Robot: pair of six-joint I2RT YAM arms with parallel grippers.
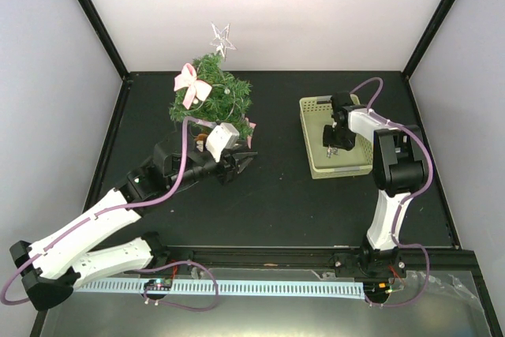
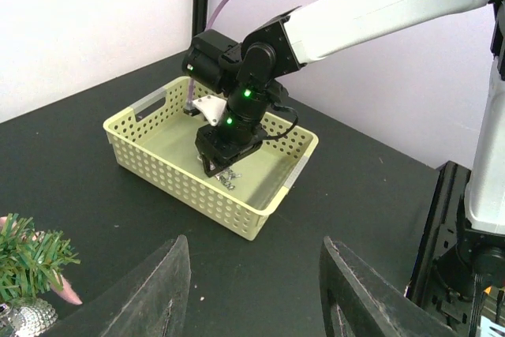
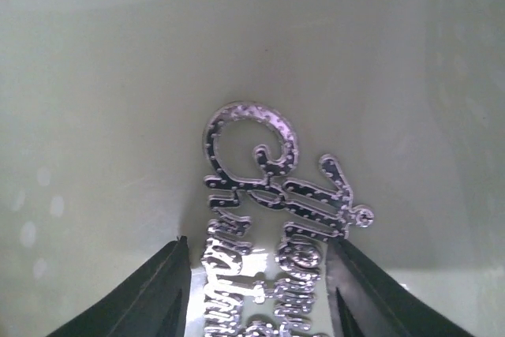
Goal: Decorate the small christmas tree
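The small christmas tree (image 1: 213,92) stands at the back left, with a pink bow (image 1: 190,82) on it and a silver star (image 1: 222,38) on top. Its branch tips (image 2: 28,254) show at the left edge of the left wrist view. My left gripper (image 1: 241,165) hovers high, just right of the tree's foot, open and empty (image 2: 256,290). Inside the pale green basket (image 1: 312,128), my right gripper (image 1: 332,151) points down with its jaws apart (image 3: 259,290). They stand either side of a silver script-lettering ornament (image 3: 252,187) lying flat on the basket floor. The ornament's lower part shows between the fingers.
The basket (image 2: 181,187) sits at the right middle of the black table, with the right arm (image 2: 363,5) reaching over it. A silver bauble (image 2: 28,317) hangs low on the tree. Black frame posts and pale walls enclose the table.
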